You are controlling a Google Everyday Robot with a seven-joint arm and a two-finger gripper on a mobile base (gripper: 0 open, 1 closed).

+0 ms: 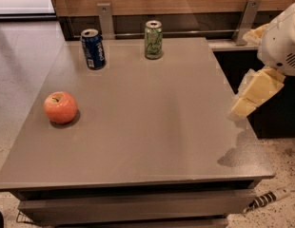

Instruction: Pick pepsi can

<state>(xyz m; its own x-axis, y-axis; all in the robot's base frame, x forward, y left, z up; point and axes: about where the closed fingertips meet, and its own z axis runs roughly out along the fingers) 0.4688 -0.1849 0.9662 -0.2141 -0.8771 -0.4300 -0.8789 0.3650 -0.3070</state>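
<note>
The pepsi can [93, 49], dark blue with white lettering and a silver top, stands upright at the back left of the grey table [152, 127]. My gripper [242, 106], pale yellow below a white arm housing [283, 39], hangs over the table's right edge. It is far to the right of the can and holds nothing that I can see.
A light green can [153, 39] stands upright at the back middle, right of the pepsi can. A red-orange apple [60, 107] sits near the left edge. A wooden wall with metal brackets [105, 18] runs behind the table. A cable end [269, 197] lies on the floor at the lower right.
</note>
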